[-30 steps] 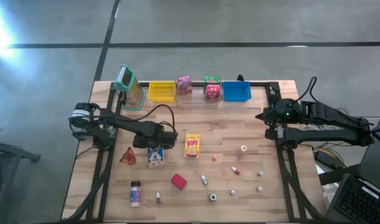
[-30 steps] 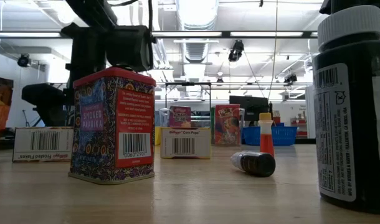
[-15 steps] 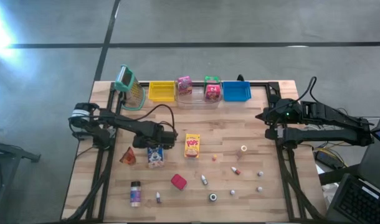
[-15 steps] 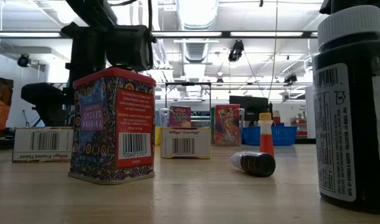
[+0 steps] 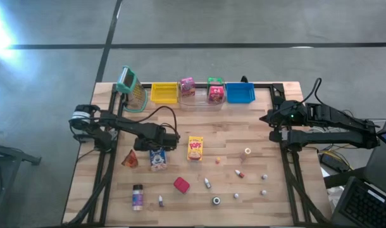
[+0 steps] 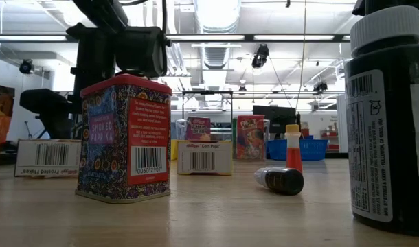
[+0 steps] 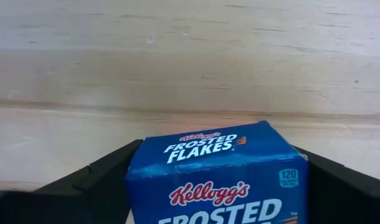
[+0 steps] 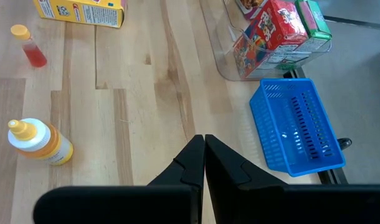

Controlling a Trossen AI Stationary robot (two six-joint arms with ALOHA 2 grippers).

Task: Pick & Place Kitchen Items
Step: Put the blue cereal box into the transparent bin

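A blue Frosted Flakes box (image 5: 157,159) lies flat on the wooden table, face up; it also shows in the low view (image 6: 48,159). My left gripper (image 5: 156,149) points straight down over it, one dark finger on each side of the box (image 7: 218,180). My right gripper (image 5: 269,118) waits shut above the table's right side, holding nothing (image 8: 204,155). Other kitchen items lie loose: a yellow Pops box (image 5: 195,148), a red block (image 5: 181,185), an orange wedge (image 5: 130,159), a purple-labelled jar (image 5: 137,197). My left gripper has the blue box between its two fingers, one finger against each long side (image 7: 133,180) (image 7: 302,180). The fingers come from above, pointing down, and lie across the box. The box rests flat on the table.
Yellow bin (image 5: 164,93), clear bin (image 5: 200,100) with three small boxes in it, and blue bin (image 5: 240,93) line the far edge, with a tilted green basket (image 5: 131,88) at their left. Several tiny bottles (image 5: 207,183) lie scattered toward the near right.
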